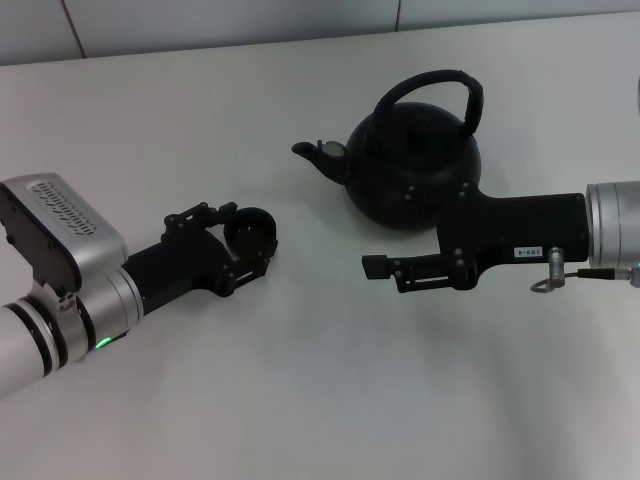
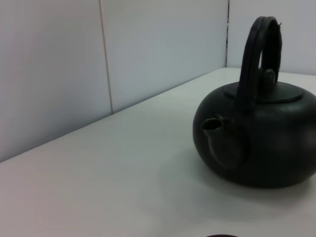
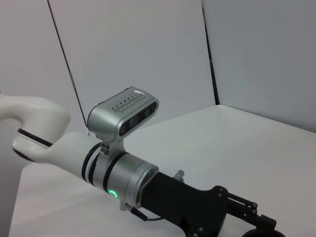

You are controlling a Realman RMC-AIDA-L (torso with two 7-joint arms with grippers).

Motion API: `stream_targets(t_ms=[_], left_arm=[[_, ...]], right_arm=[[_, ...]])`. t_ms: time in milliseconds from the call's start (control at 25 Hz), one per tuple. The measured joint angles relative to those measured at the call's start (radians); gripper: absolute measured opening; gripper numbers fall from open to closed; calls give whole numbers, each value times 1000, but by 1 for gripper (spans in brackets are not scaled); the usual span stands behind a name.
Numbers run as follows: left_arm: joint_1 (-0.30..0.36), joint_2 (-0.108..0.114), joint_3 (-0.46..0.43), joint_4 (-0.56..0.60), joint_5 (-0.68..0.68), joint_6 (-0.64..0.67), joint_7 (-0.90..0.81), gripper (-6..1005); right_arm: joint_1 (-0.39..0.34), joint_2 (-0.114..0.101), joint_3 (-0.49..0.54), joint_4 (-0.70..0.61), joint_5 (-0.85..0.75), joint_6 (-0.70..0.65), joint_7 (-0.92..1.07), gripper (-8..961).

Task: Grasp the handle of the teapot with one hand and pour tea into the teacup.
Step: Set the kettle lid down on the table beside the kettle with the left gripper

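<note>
Teapot: the teapot (image 1: 413,170) stands upright on the white bench (image 1: 320,400), just right of centre in the head view, with its spout (image 1: 318,155) pointing to the robot's left, toward the cup side. That heading suits a pour without turning the pot first.

Handle: the handle (image 1: 440,90) arches over the lid, upright and free; nothing touches it. It is the only part that gives a grip from above, so the pouring arm has to rise to it.

Right gripper: the right gripper (image 1: 378,266) hovers well above the bench, just in front of the teapot's belly, its fingers stretched toward the robot's left and wide open, holding nothing. It is below the hoop and beside the pot, so I judge the grasp has not yet begun.

Left gripper: the left gripper (image 1: 245,237) reaches in from the left, and its fingers stand around the teacup (image 1: 252,230); the dark parts blend, so whether they press on the cup I cannot tell. Steadying so small a bowl would make sense, since a stream from a big pot could nudge it.

Teacup: it rests on the bench to the left of the spout, apart from the pot, with a gap between.

Tea: none is visible; the cup's inside is too dark to read.

Next need: lift the right gripper to the hoop's crown and close on it.
</note>
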State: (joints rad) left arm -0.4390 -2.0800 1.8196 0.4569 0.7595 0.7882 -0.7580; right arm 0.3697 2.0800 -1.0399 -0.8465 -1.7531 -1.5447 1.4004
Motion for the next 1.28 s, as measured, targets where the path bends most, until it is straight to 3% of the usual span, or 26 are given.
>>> stream_targets(t_ms=[360,880,1280], left_arm=[[-3,0,1,0,0,-10,-4,705],[2,0,7,22,12,-1,-18,864],[78,12,10,121,12,37,-17,864]], right_arm=[[2,0,5,4,0,0,0,760],[3,0,9,4,1,2,0,761],[4,-1,6,4,-2,14,0,761]])
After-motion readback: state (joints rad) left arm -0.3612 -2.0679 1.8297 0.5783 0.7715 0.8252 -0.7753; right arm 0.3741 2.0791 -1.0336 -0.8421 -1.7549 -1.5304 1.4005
